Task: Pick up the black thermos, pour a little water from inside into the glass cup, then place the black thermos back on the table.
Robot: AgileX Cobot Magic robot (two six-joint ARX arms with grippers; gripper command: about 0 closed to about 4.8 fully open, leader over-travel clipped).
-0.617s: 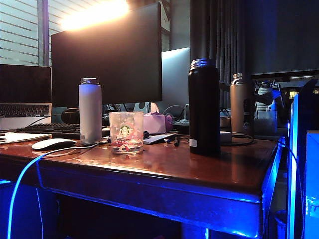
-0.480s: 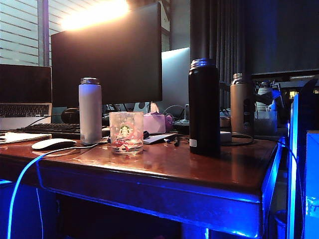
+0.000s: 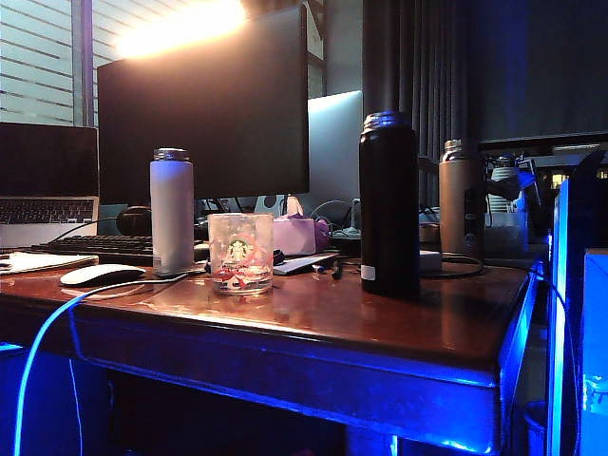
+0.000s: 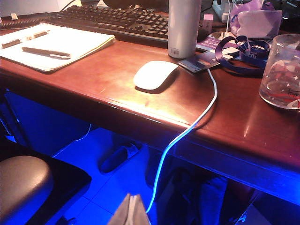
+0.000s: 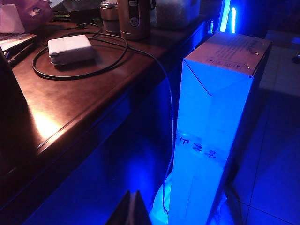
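The black thermos [image 3: 389,204] stands upright on the table [image 3: 313,323], right of centre, its silver rim uncovered. The glass cup [image 3: 240,253] with the green logo stands to its left, apart from it; it also shows in the left wrist view [image 4: 282,70]. Neither gripper appears in the exterior view. My left gripper [image 4: 130,208] is shut and empty, low in front of the table's front edge [image 4: 140,112], over the floor. My right gripper [image 5: 132,206] is also shut and empty, in front of the table's right corner [image 5: 61,126], higher than its top.
A white-grey bottle [image 3: 172,209], white mouse [image 4: 155,75], light cable [image 4: 187,131], notebook with pen [image 4: 56,42], keyboard [image 4: 112,16] and lanyard [image 4: 241,49] lie around the cup. A white charger [image 5: 70,49] with its cord, a tan bottle [image 3: 456,195] and a tall carton [image 5: 220,117] are on the right.
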